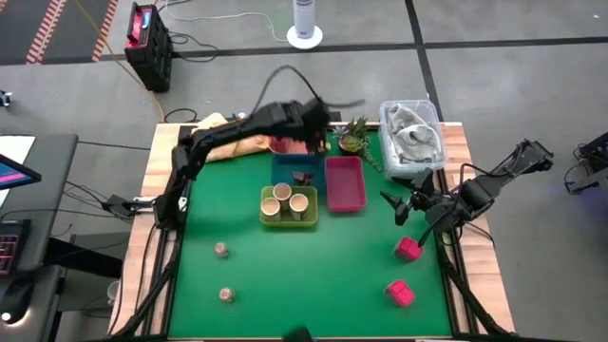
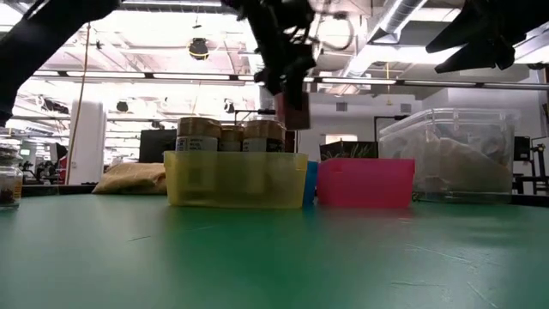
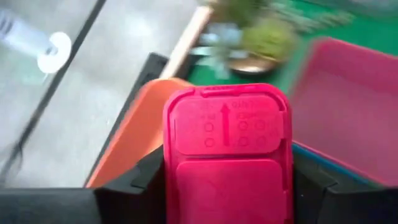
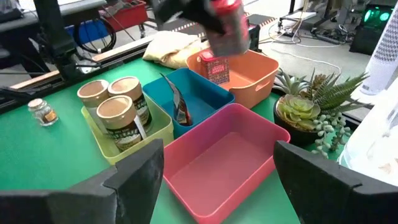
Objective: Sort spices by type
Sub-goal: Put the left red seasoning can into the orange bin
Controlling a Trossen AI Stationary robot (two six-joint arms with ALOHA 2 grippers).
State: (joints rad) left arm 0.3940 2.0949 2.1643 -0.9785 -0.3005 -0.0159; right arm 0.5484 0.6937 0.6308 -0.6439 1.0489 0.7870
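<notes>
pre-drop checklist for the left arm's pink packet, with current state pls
1. Left gripper shut on pink packet: ok.
2. Packet over the orange tray: cannot tell; it hangs near the tray's rim.
3. Orange tray has room: ok, only one pink packet lies inside.
4. Right gripper open, clear of the trays: ok.
5. Potted plant out of the drop path: ok, beside the tray.
6. Two pink packets left on the mat: not ok, unsorted.
</notes>
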